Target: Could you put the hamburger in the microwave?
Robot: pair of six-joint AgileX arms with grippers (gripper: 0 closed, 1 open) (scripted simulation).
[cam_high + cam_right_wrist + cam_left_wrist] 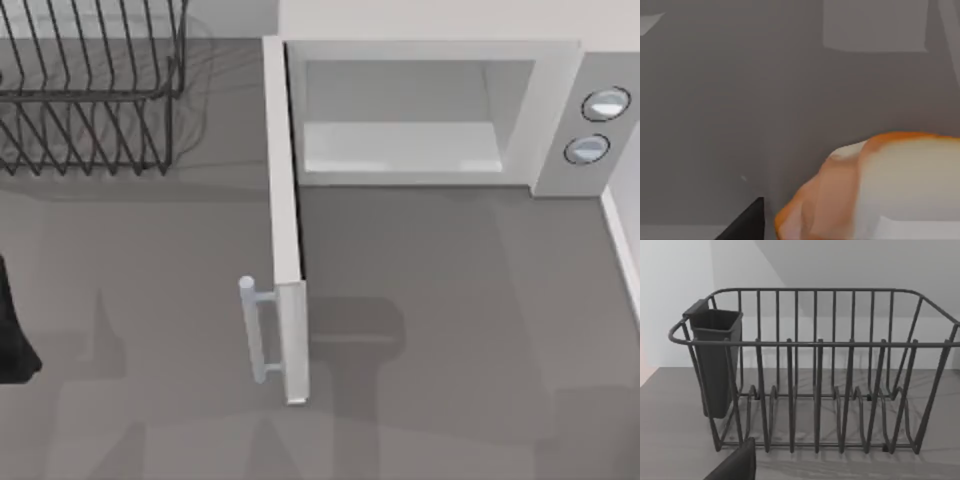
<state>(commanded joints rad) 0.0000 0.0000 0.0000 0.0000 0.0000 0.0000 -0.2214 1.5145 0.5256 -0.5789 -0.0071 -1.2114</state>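
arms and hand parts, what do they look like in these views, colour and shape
Little of them is in frame. The left arm is a matte black, angular mass at the top view's left edge. In each wrist view a black, flat-faced, pointed wedge of the left hand and of the right hand pokes in. No cables or markings are visible.

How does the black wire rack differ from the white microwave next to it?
The dish rack is black open wire that you can see through; the microwave is a white box with solid walls. The rack is open at the top, while the microwave opens at the front, its door swung wide. The rack carries a dark cup on one end; the microwave has two round knobs. Both stand along the far side of the grey table.
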